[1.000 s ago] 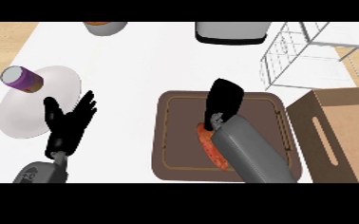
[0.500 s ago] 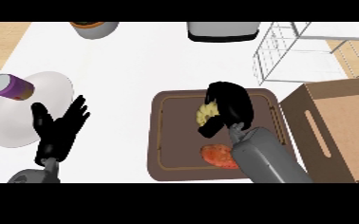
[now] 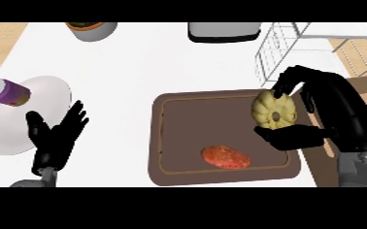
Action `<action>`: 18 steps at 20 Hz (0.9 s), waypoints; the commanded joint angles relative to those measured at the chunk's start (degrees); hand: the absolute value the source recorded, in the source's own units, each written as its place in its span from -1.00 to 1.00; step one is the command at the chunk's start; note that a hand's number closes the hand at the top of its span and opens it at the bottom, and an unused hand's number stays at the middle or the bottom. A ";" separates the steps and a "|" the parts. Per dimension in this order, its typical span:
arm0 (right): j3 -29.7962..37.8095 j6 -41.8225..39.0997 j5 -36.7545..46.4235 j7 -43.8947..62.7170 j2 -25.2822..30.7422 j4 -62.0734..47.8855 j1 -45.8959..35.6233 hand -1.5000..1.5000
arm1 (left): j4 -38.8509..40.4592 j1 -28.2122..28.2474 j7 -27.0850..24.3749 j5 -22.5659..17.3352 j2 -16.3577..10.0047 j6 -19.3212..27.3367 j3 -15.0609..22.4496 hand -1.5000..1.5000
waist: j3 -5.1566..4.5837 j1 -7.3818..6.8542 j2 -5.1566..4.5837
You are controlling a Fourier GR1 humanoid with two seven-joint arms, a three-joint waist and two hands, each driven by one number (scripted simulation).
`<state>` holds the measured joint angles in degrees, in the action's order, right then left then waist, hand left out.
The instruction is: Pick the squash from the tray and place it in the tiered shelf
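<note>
You saw your right hand at the right of the frame, its fingers curled over the top of the yellow, scalloped squash and its thumb hooked under it, so the squash was held between them. The squash sat at the left side of that hand, over the upper right part of the brown tray, close to the tray's right edge. Above it, in the upper right of the frame, stood the wire tiered shelf, apart from the squash.

An orange-red vegetable lay on the tray's lower middle, well clear of the hand. Your left hand rested in the lower left with its fingers straight and spread, pointing up, beside a white plate on the tabletop.

Compared with half a second before, the squash and right hand had moved from the tray's middle toward its right side. The orange-red vegetable, then partly hidden by the forearm, now showed whole. The left hand had stayed put.
</note>
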<state>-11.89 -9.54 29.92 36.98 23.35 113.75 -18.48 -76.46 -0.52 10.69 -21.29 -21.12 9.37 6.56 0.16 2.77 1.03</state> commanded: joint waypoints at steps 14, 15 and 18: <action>34.32 -15.65 -24.02 9.34 19.63 -6.51 -19.02 1.00 | 0.93 -3.29 2.75 4.50 4.68 1.39 2.02 0.00 | -0.16 -2.83 -1.05; 33.58 -15.32 -24.23 11.19 20.93 -10.70 -24.08 1.00 | -1.85 -2.37 4.59 2.22 1.99 -1.29 0.24 0.00 | -0.18 -3.40 -1.05; 33.12 -15.27 -23.97 10.04 23.17 -18.55 -29.84 1.00 | 0.50 -4.03 3.73 3.77 2.65 -1.01 0.02 0.00 | -0.21 -3.51 -1.17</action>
<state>19.87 -24.15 6.77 48.28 43.21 104.76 -41.38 -76.90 -2.79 13.06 -18.52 -19.19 7.88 6.47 0.06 -0.39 0.10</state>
